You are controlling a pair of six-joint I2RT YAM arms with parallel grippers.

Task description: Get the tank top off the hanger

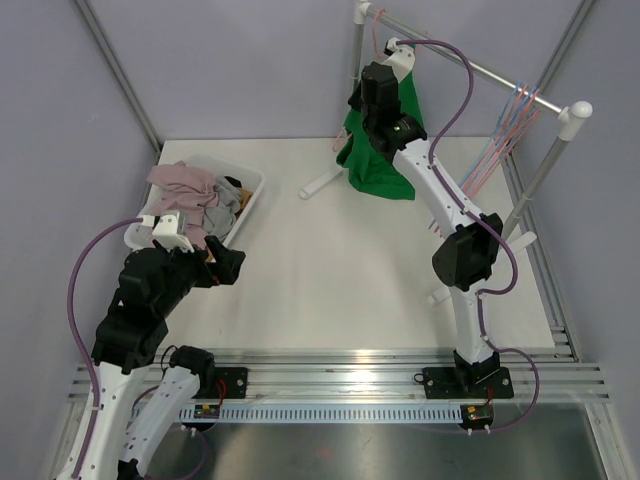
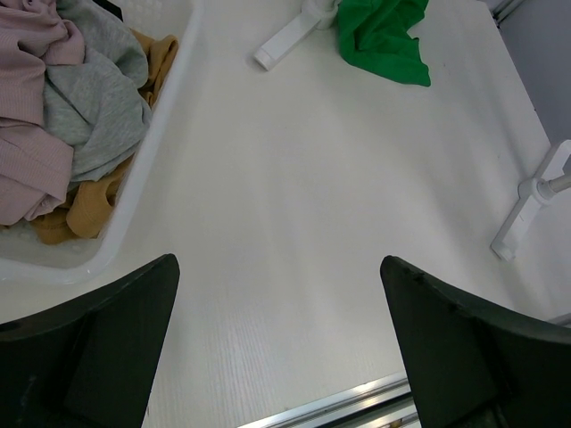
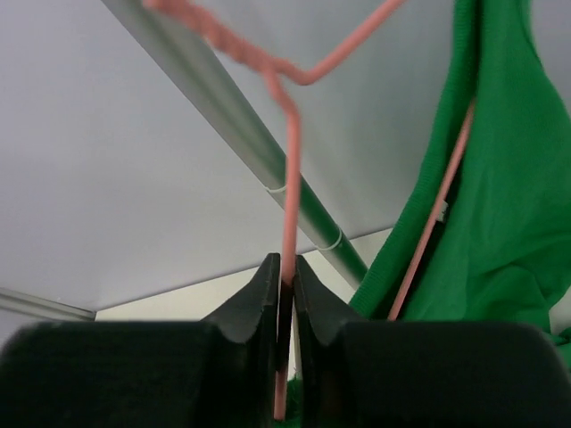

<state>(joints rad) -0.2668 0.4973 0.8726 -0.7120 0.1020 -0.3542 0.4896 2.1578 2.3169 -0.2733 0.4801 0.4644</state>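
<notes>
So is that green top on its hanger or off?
On it. The green tank top hangs over an arm of the pink hanger, whose wire the right gripper pinches.

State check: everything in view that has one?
green fabric tank top: hanging on the pink wire hanger
pink wire hanger: on the metal rail, pinched
right gripper: shut on the hanger wire
left gripper: open, empty
white plastic bin: full of clothes

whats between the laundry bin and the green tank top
Only the rack's white foot on bare table, between bin and tank top; the top view shows it.
</notes>
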